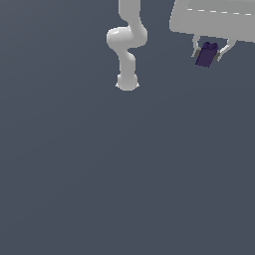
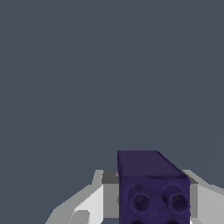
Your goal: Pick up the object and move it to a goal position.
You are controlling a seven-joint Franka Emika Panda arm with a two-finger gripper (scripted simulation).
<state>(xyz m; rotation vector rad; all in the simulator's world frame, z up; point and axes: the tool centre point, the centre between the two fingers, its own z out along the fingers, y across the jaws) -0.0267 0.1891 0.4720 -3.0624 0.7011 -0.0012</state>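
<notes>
Overhead, the white Panda arm reaches across the plain grey floor, its gripper near the top of the exterior view's right. Between the two fingers sits the dark purple studded block, the jaws closed narrowly on its sides. Judged advice: carry smoothly, keep the clamp firm, and release only once at the goal, which no view shows.

White jointed robot arm bent, upright | white two-fingered pincer closed around a dark purple block
</notes>
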